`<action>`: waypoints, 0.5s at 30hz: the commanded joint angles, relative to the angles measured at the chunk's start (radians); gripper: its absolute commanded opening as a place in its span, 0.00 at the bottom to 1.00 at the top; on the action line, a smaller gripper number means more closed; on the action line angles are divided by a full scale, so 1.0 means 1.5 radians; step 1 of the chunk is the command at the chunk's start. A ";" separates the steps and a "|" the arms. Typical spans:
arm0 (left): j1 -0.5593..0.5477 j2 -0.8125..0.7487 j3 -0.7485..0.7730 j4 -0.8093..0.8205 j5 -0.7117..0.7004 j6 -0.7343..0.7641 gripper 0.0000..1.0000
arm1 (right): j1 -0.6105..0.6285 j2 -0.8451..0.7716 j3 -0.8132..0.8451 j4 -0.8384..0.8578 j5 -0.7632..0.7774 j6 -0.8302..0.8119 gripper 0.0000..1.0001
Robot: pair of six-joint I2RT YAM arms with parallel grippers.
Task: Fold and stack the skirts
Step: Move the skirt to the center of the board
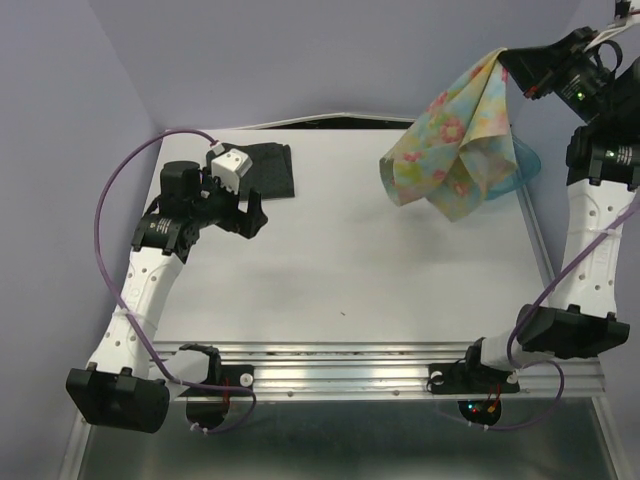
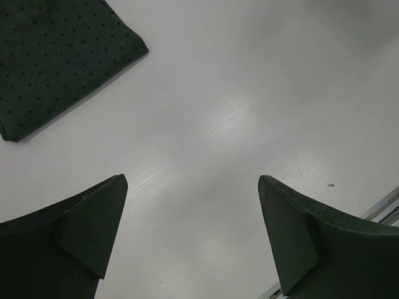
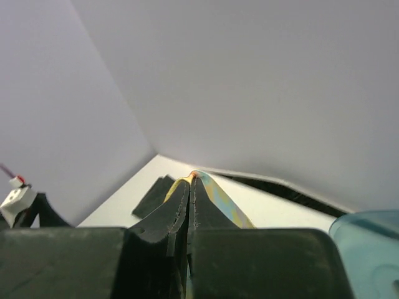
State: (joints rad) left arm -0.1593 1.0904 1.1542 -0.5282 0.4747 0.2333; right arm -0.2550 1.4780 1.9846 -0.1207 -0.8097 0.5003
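Observation:
The floral yellow skirt point(image 1: 452, 142) hangs in the air over the table's back right, pinched at its top corner by my right gripper point(image 1: 507, 58), which is shut on it. In the right wrist view a strip of the floral skirt point(image 3: 219, 194) shows over the closed right gripper point(image 3: 191, 182). The dark charcoal skirt point(image 1: 268, 168) lies folded flat at the back left of the table; it also shows in the left wrist view point(image 2: 56, 59). My left gripper point(image 1: 250, 214) is open and empty, just in front of the dark skirt; the left wrist view point(image 2: 190, 187) shows only bare table between its jaws.
A translucent teal bin point(image 1: 522, 160) sits at the table's back right edge, partly behind the hanging skirt; its rim shows in the right wrist view point(image 3: 368, 240). A purple cable point(image 1: 110, 190) loops beside the left arm. A metal rail point(image 1: 340, 365) runs along the near edge.

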 commanded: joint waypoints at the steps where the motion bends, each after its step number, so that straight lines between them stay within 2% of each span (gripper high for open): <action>1: 0.004 -0.012 0.032 0.010 0.034 0.014 0.99 | 0.008 -0.035 -0.160 0.045 -0.114 0.038 0.01; 3: 0.004 -0.010 0.029 0.004 0.042 0.026 0.99 | 0.023 -0.056 -0.239 0.032 -0.138 -0.015 0.01; 4: 0.004 -0.006 0.027 0.001 0.049 0.033 0.99 | 0.037 -0.074 -0.307 -0.018 -0.140 -0.093 0.01; 6: 0.004 -0.001 0.021 -0.011 0.051 0.059 0.98 | 0.044 -0.085 -0.369 -0.075 -0.129 -0.177 0.01; 8: 0.003 0.007 0.009 -0.021 0.051 0.079 0.96 | 0.044 -0.088 -0.443 -0.158 -0.084 -0.311 0.01; 10: 0.002 0.017 -0.002 -0.025 0.046 0.106 0.94 | 0.044 -0.080 -0.479 -0.224 -0.014 -0.435 0.01; 12: -0.004 0.027 -0.019 -0.032 0.036 0.135 0.90 | 0.044 -0.063 -0.513 -0.300 0.015 -0.572 0.01; 15: -0.034 0.040 -0.048 -0.017 0.005 0.143 0.86 | 0.044 -0.063 -0.561 -0.326 0.065 -0.643 0.01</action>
State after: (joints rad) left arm -0.1692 1.1343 1.1294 -0.5529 0.5137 0.3832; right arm -0.1883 1.4094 1.1889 -0.4957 -0.8162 -0.1333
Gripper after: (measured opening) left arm 0.874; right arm 0.013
